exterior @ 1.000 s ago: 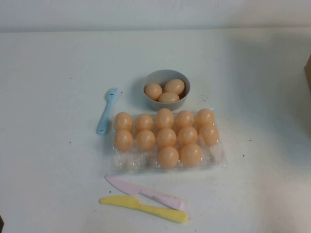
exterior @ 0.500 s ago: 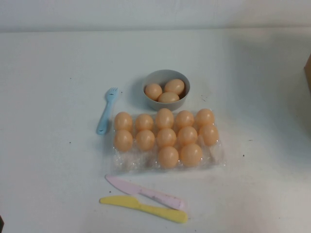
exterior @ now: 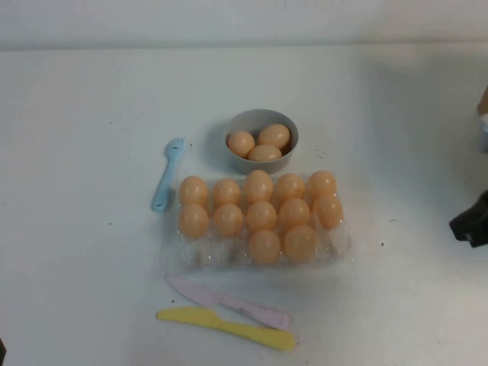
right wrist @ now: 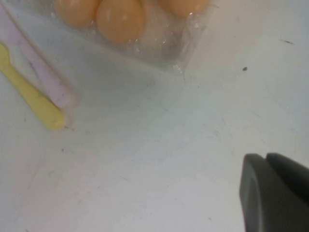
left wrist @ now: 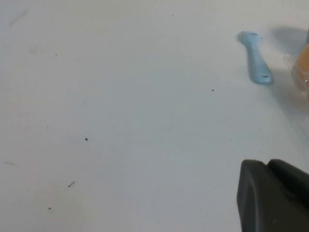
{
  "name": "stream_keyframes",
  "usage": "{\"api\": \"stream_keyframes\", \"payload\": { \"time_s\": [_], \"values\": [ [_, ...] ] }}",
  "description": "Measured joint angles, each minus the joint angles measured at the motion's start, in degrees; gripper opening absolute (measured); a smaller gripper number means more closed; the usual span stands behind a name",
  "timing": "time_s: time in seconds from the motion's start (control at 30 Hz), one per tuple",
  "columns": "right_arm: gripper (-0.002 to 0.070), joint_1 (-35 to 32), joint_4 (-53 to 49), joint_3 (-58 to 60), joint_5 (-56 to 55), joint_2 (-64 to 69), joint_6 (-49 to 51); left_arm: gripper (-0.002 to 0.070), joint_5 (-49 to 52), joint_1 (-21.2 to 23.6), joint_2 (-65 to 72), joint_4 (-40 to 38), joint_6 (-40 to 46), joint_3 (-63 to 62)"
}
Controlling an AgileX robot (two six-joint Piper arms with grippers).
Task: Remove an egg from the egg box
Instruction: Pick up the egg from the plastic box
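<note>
1. The one change is at the right edge of the high view: a dark part of the right arm, the right claw (exterior: 473, 221), has come into sight there, where half a second ago the table (exterior: 91, 91) was bare.
2. It hangs well apart from the egg box (exterior: 341, 248), out to the box's right, and touches nothing.
3. The right claw is closed; only a dark corner of it shows in its own wrist view.
4. The left claw (left wrist: 275, 198) is over bare table, with the blue fork (left wrist: 255, 63) far ahead of it; it is closed too.
5. The egg box has not moved. It sits at the middle of the table, with 12 eggs in it: 5 in the far row, 5 in the middle row, 2 in the near row.
6. The middle-row egg on the right lies closest to the arriving arm.
7. 3 more eggs lie in the grey bowl (exterior: 263, 118) just behind the box.
8. Judged from this, the reach for another egg is only beginning, and the right arm looks to be the one working.
</note>
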Motion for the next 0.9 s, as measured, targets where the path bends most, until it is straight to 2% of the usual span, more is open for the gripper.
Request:
{"api": "stream_keyframes", "payload": {
  "time_s": [0.17, 0.47, 0.6, 0.8, 0.9],
  "values": [
    [-0.0017, 5.52, -7.41, -9.90, 2.52, 13.93, 1.93, -0.0004, 0.00, 0.00, 0.00, 0.00, 0.00, 0.00],
    [0.0003, 6.64, -11.09, -29.14, 9.03, 30.59, 6.15, -0.0004, 0.00, 0.00, 0.00, 0.00, 0.00, 0.00],
    [0.0093, 8.32, -11.27, -34.51, 9.28, 34.34, 6.51, -0.0004, 0.00, 0.00, 0.00, 0.00, 0.00, 0.00],
    [0.0344, 13.11, -11.27, -38.61, 9.96, 38.82, 7.87, -0.0004, 0.00, 0.00, 0.00, 0.00, 0.00, 0.00],
    [0.0387, 15.13, -11.27, -40.03, 9.96, 40.50, 10.08, -0.0004, 0.00, 0.00, 0.00, 0.00, 0.00, 0.00]
  ]
}}
